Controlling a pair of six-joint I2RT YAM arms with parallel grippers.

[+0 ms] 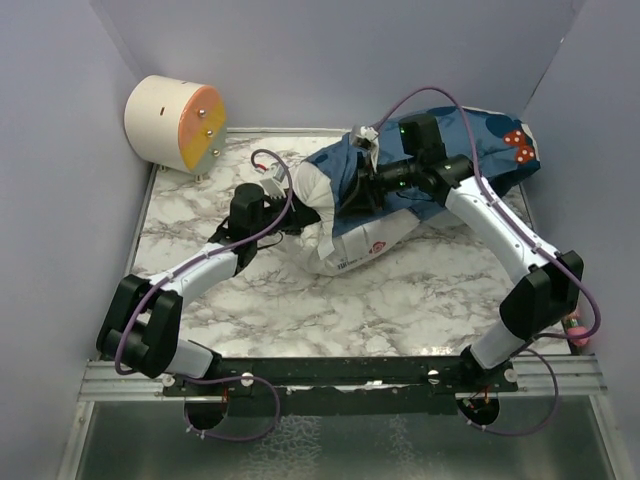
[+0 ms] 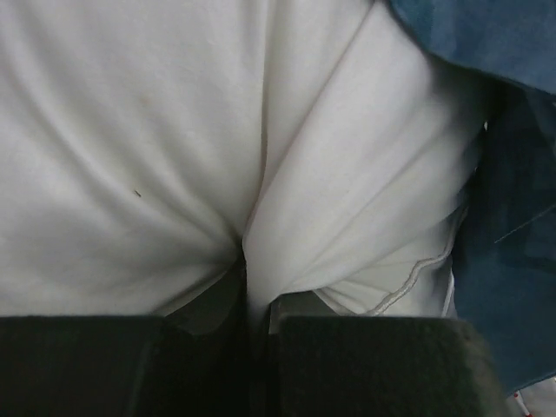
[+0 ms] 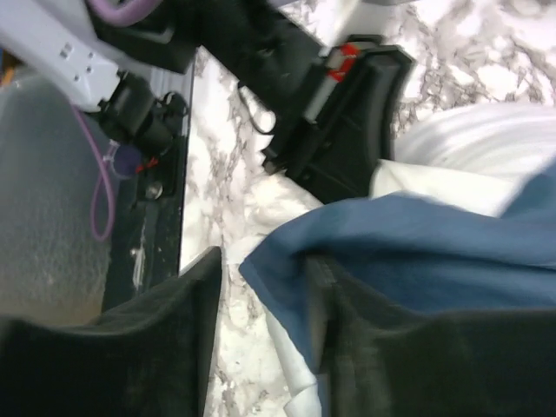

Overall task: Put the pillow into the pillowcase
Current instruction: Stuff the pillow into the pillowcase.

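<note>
Pillowcase (image 1: 440, 150): thin, limp blue fabric at the table's (image 1: 400, 310) far right, covering the pillow's far part; probably best gripped at its open hem.
Pillow (image 1: 345, 235): plump, soft, likely light; near half lay bare mid-table; it pinched easily.
Left gripper (image 2: 259, 334): clamped on a fold of pillow.
Right gripper (image 3: 261, 347): fingers parted, the pillowcase edge lying between them, unpinched.

One pillow (image 1: 345, 235), one pillowcase (image 1: 455, 150), one cylinder (image 1: 175, 122) (orange-faced, with what seem three studs), two arms, two grippers, on one table (image 1: 400, 300).
</note>
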